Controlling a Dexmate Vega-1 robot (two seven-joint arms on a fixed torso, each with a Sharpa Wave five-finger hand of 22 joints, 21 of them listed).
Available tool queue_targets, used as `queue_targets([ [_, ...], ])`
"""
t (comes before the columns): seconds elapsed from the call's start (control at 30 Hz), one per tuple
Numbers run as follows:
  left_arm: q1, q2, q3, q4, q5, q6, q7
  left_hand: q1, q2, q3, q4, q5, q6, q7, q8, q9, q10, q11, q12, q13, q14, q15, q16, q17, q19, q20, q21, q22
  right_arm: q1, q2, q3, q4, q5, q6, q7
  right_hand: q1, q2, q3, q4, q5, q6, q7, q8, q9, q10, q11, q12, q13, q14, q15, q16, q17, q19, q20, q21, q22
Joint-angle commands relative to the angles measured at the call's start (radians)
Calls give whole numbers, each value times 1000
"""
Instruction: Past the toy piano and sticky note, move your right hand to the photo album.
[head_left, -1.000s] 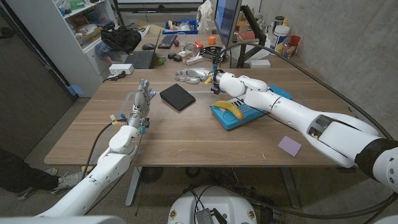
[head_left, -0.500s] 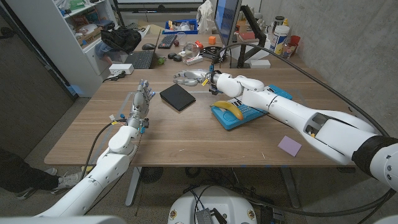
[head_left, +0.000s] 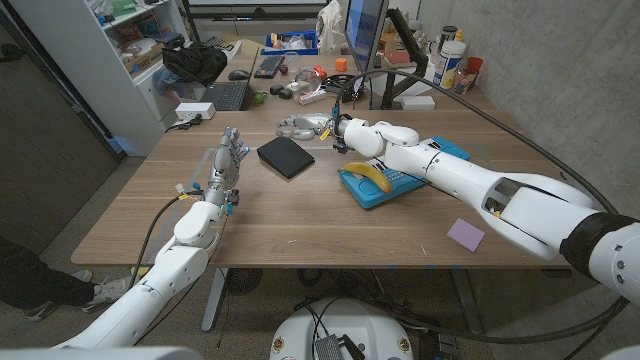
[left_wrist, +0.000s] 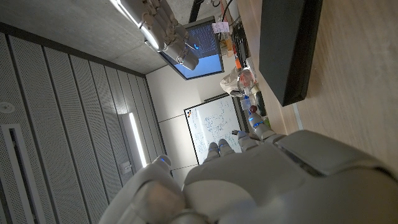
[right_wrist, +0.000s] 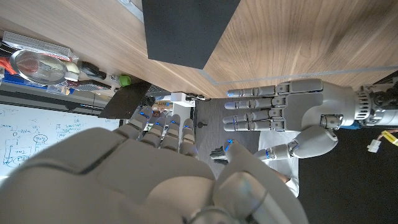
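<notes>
So the right hand (head_left: 300, 126) is out over the far side of the table, just behind the photo album (head_left: 285, 156), which is the flat black thing lying near the middle of the table between the two arms. The arm is already stretched across the blue toy piano (head_left: 378, 182), and the purple sticky note (head_left: 465, 234) sits way back near the front edge by the forearm, so I'd say the "going past" part is done. To finish well, my guess is it should bring the hand toward the robot and down onto the black cover, slowly, without shoving the album. The hand holds nothing, fingers out straight and slightly apart, not touching the album as far as I can tell. The left hand (head_left: 228, 158) stands upright beside the album, fingers extended, also holding nothing
</notes>
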Motion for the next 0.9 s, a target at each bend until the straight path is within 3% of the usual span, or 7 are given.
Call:
queue_targets([
  [0.03,-3,-1,-2,11,-5,-4,-6,1,121,-5,0,6,-320,-2,5,4,-306,4,4,5,-386,-65,8,3,-317,-72,7,2,35,44,-42,76,-11,12,-10,-14,66,-4,-1,-2,-7,-2,-1,4,-1,1,2,4,-11,4,3,4,-6,-63,-3,6],
  [0.77,3,0,-7,14,-11,-10,-7,1,121,-6,0,6,-321,0,5,4,-308,4,4,5,-386,-63,8,3,-317,-72,7,2,74,91,-87,158,-20,23,-24,-22,66,-13,-4,1,-15,-1,2,4,-6,0,2,4,-12,4,3,2,-7,-63,-8,6],
  [0.9,6,1,-8,11,-10,-10,-4,1,121,-6,0,6,-321,-1,5,4,-309,4,4,5,-386,-64,8,3,-317,-72,7,2,78,96,-93,167,-22,22,-25,-23,67,-15,-5,2,-15,-15,3,4,-7,2,3,4,-13,6,3,1,-7,-63,-9,6],
])
